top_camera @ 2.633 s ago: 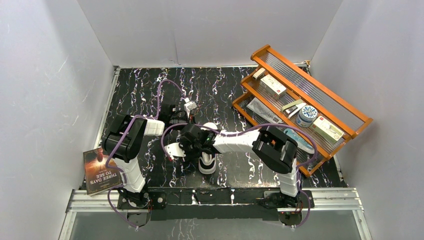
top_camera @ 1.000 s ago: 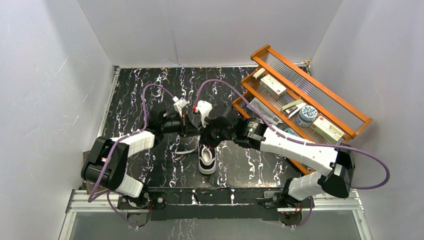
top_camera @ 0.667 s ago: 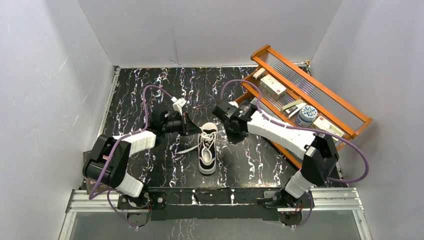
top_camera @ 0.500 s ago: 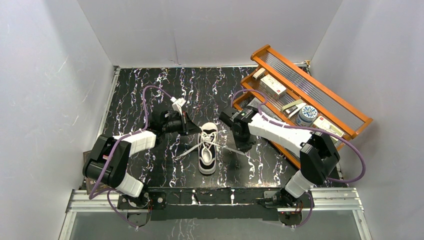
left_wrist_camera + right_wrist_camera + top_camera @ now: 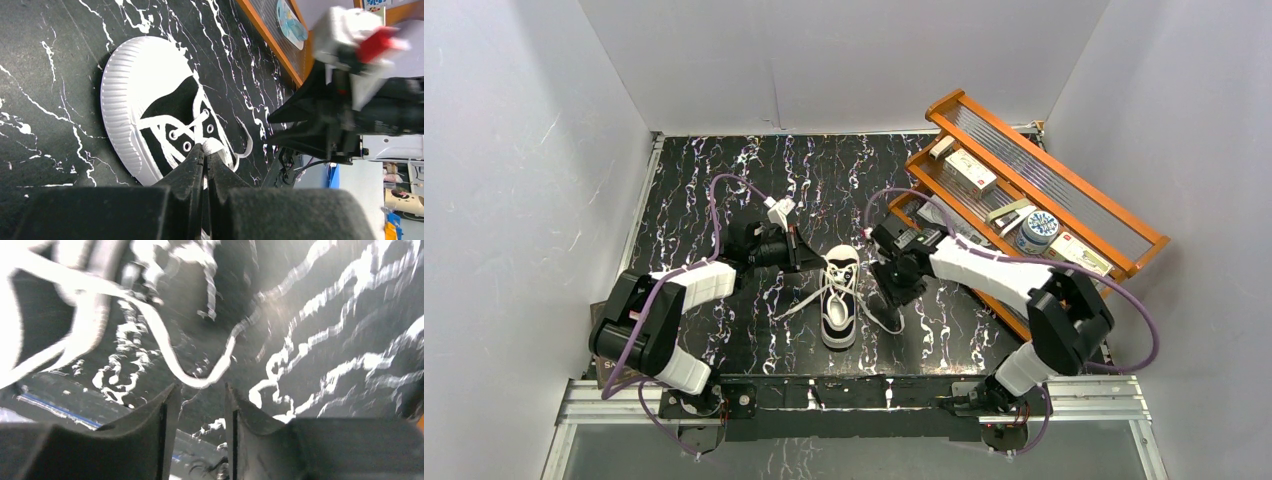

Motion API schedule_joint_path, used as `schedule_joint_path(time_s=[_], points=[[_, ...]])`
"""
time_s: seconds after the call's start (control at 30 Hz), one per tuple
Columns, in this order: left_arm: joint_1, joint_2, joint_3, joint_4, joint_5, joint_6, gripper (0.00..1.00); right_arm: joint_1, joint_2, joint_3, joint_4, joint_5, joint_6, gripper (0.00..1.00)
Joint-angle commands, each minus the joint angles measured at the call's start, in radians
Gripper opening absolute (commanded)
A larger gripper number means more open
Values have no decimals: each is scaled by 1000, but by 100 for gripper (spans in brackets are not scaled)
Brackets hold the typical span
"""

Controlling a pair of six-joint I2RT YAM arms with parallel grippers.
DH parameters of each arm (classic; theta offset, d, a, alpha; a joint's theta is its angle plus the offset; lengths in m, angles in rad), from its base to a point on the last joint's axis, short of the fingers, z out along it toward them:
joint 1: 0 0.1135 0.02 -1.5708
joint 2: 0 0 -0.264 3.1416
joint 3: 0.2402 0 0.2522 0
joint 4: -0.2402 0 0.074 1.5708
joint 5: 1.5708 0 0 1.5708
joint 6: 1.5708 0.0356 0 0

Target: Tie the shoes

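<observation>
On the sneaker (image 5: pixel 838 315), left tool (image 5: pixel 204 149) pinches a lace (image 5: pixel 216 146); right tool (image 5: pixel 200 390) part-open, empty.

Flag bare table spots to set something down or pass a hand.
Free: far strip of table between the back wall and the arms; near-left patch between the left arm and the shoe; near-right patch between shoe and right arm. Crowded: the middle, where both arms meet the shoe and laces trail out; rack fills the right.
</observation>
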Motion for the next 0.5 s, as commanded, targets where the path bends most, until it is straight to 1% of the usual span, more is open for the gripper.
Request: schedule_joint_path(time_s=[0.0,0.03,0.1,0.17,0.23,0.3,0.37,0.47], points=[[-4,-55,17,-59,-10,3,0,-6,-161,-24,397,-221,-458,51],[-4,-61,19,-64,-16,2,0,-14,-199,-82,516,-278,-522,54],[-5,-68,23,-75,-20,-2,0,-29,-261,-179,695,-394,-634,57],[-5,-73,37,-105,-21,5,0,-49,-293,-267,856,-520,-731,57],[-8,-87,38,-121,-25,5,0,-72,-285,-317,976,-574,-752,56],[-9,-102,35,-135,-28,5,0,-129,-244,-344,1042,-680,-723,53],[-9,-112,33,-148,-30,6,0,-159,-199,-349,1082,-782,-703,47],[-9,-120,30,-163,-29,9,0,-171,-151,-356,1135,-818,-697,45]])
